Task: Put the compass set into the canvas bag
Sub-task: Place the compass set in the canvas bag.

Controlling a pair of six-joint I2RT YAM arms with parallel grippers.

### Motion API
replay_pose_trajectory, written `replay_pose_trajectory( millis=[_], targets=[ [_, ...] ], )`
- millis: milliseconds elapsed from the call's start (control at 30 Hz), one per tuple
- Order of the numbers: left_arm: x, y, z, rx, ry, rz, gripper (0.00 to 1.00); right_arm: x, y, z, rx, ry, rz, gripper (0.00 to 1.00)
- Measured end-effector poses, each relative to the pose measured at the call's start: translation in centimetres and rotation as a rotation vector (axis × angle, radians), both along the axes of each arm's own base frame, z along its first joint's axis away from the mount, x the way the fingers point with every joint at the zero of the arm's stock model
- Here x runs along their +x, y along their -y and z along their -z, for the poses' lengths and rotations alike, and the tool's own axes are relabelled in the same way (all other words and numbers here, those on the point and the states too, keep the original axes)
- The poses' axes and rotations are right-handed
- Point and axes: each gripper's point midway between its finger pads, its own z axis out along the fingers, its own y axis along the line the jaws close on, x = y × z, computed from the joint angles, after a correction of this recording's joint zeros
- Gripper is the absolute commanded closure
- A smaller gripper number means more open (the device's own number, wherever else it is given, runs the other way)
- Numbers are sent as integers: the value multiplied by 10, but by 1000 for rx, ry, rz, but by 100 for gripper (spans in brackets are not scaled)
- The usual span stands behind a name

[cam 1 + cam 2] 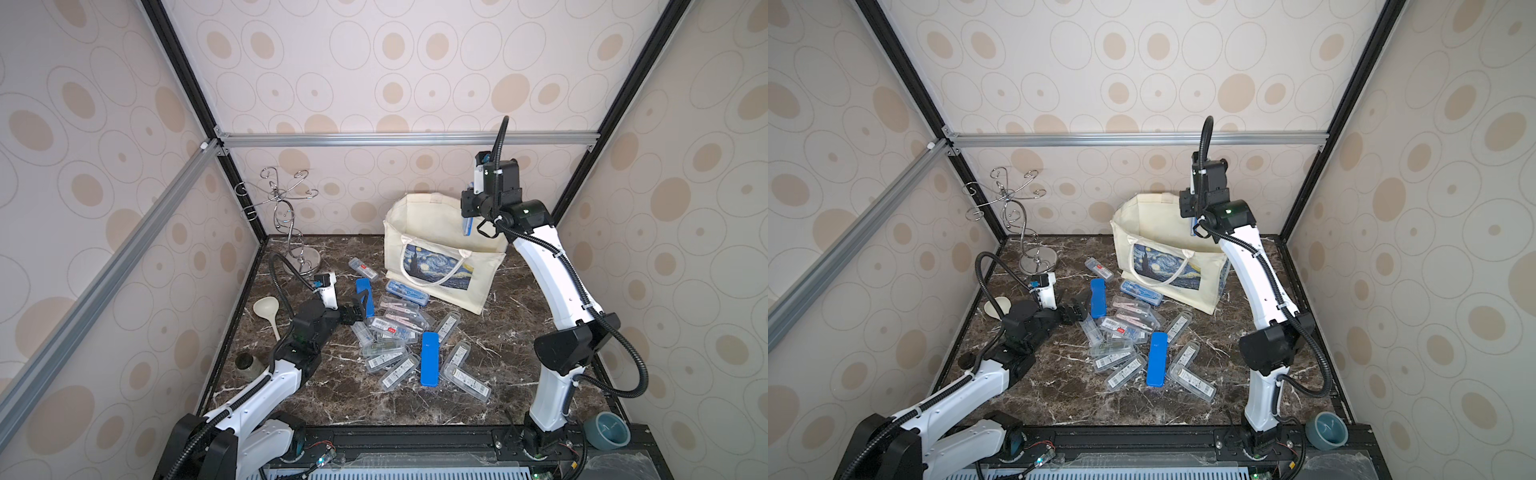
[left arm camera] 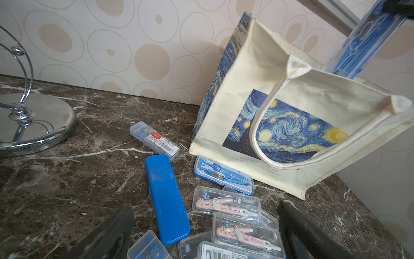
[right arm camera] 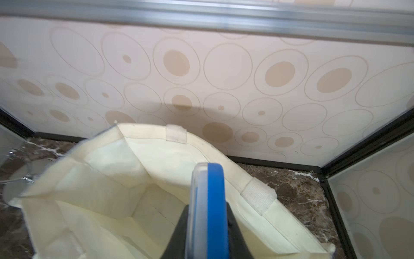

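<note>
Right gripper, clenched on the compass set, hangs it edge-down over the canvas bag at one o'clock. Lower it past the rim and rope handle before releasing. Left gripper, spread empty, sits at nine o'clock beside loose cases; wire stand at eleven.

The left arm stretches low from near left, its left end effector pointing right, jaws spread wide with nothing between them. The right arm rears high toward far right, its right end effector pointing more level than down, clamped on a blue compass set.
</note>
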Motion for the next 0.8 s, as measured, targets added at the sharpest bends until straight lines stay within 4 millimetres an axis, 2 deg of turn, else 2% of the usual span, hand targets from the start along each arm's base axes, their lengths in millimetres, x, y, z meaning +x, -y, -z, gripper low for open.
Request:
replay_pose_trajectory(
  millis=[200,300,467,600,700,800],
  targets=[
    [9,-10,29,39,-126,-82,0,-8,-8,95,-109,-213,-64,96],
    [15,-16,45,75,-208,-127,0,-14,-9,124,-139,-279,-90,95],
    [22,-21,77,132,-347,-179,0,-15,-10,130,-164,-287,-108,95],
    [18,-25,108,164,-455,-204,0,-13,-9,139,-186,-308,-112,94],
    [13,-27,124,173,-511,-213,0,-10,-9,151,-201,-341,-116,94],
    [12,-27,130,170,-536,-218,0,-10,-10,162,-206,-383,-128,92]
  ],
)
